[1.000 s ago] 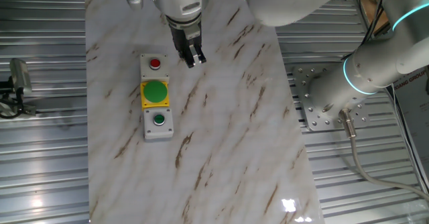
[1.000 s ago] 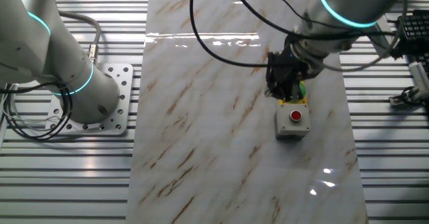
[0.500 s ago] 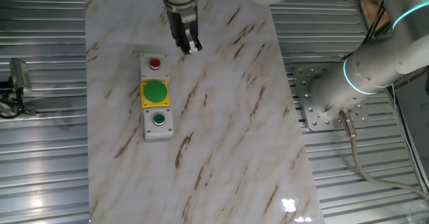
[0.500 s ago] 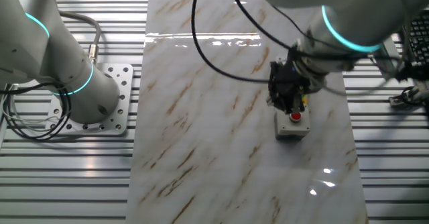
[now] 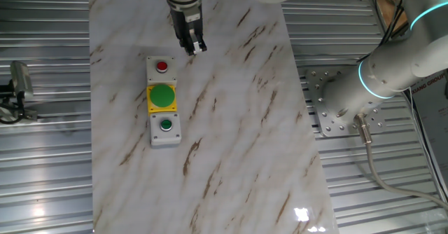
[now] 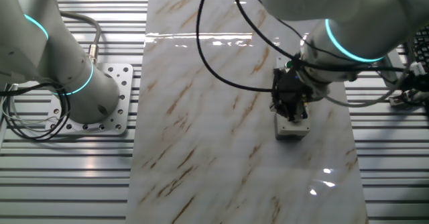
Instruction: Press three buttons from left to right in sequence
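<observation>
Three button boxes lie in a row on the marble table (image 5: 231,122): a small red button (image 5: 162,66) on grey, a large round green button (image 5: 162,94) on yellow, and a small green button (image 5: 166,125) on grey. My gripper (image 5: 194,49) points down, its fingertips together, up and to the right of the red button in one fixed view. In the other fixed view the gripper (image 6: 293,114) covers the red button and much of the boxes behind it. Only the lower part of the nearest grey box (image 6: 291,131) and part of the far grey box with its small green button show there.
The robot's base (image 5: 392,73) stands on a metal plate (image 5: 329,101) beside the table. Cables (image 6: 228,43) loop over the marble. Ribbed metal surfaces (image 5: 42,164) flank the table on both sides.
The gripper has moved a little further toward the red-button end of the row. In the other fixed view it now hides the red button, which showed before.
</observation>
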{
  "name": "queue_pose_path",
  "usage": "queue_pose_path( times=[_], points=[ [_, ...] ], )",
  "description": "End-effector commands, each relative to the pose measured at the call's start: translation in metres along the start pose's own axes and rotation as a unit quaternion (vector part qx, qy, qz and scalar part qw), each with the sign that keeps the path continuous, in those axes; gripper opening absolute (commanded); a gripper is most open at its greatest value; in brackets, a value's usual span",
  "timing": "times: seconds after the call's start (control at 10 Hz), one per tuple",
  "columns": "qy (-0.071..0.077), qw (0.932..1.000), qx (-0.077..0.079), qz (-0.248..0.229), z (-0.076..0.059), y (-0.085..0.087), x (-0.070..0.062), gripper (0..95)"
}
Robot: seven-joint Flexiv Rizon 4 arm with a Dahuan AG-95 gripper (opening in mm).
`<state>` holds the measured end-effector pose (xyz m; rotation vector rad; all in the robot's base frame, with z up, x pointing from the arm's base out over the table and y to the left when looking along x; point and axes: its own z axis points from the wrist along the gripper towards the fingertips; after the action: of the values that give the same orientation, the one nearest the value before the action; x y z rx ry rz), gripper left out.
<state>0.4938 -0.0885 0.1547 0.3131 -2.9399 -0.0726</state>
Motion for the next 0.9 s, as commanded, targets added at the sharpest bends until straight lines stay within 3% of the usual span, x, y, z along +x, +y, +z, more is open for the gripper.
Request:
queue_pose_path(
  times=[0.1,0.3,0.7,0.9],
  points=[
    [-0.01,0.9998,-0.008,0.014,0.004,0.002,0.006,0.0],
    [-0.02,0.9996,-0.006,0.02,0.009,0.006,0.015,0.0],
    [-0.02,0.9995,-0.007,0.025,0.01,0.007,0.03,0.0],
    [-0.024,0.9996,-0.005,0.013,0.015,0.006,0.028,0.0]
  ],
)
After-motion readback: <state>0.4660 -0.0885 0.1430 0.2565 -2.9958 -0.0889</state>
